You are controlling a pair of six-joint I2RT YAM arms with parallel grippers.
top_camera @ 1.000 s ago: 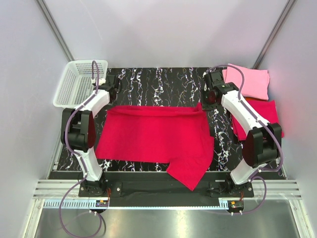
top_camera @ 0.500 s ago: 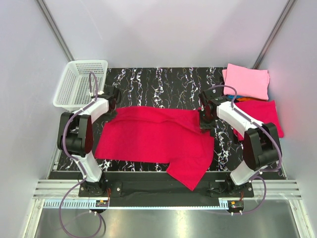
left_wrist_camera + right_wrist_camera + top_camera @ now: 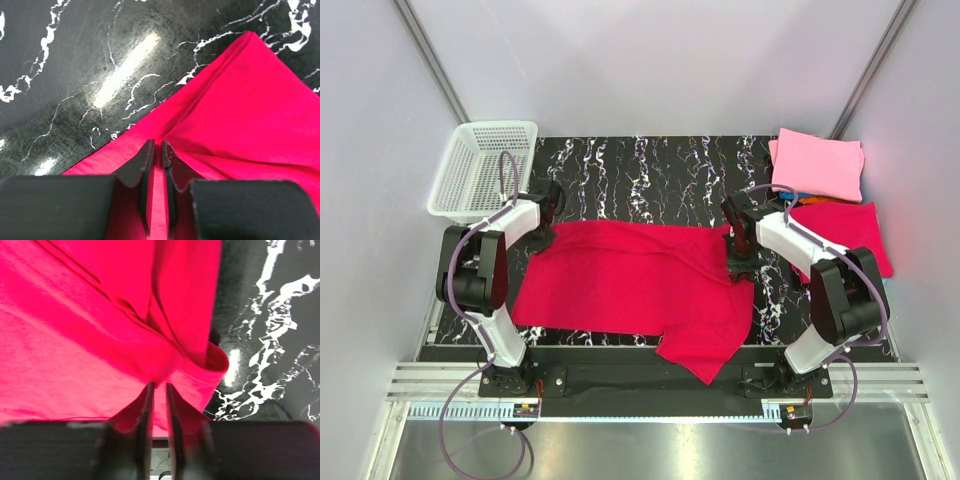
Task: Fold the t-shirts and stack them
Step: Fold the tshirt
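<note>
1. Taking 12 o'clock as the far side of the table (image 3: 650,165), the open red t-shirt (image 3: 620,280) lies flat mid-table with its long axis running 9 to 3. One flap trails off toward 5 o'clock, near the front edge.
2. The left gripper (image 3: 157,146) sits on the shirt's far corner at about 10 o'clock. Its jaws are a thin slit apart with red cloth in the slit, and I can't tell if it's actually pinching.
3. The right gripper (image 3: 159,386) is the same story on the 3 o'clock edge, over a curled hem.
4. So most of the shirt lies toward 4 o'clock from the left gripper and 9 o'clock from the right one.
5. The folded red shirt (image 3: 850,235) and the pink one (image 3: 820,165) sit at 2 to 3 o'clock, so I reckon the right arm is nearer for stacking.
</note>
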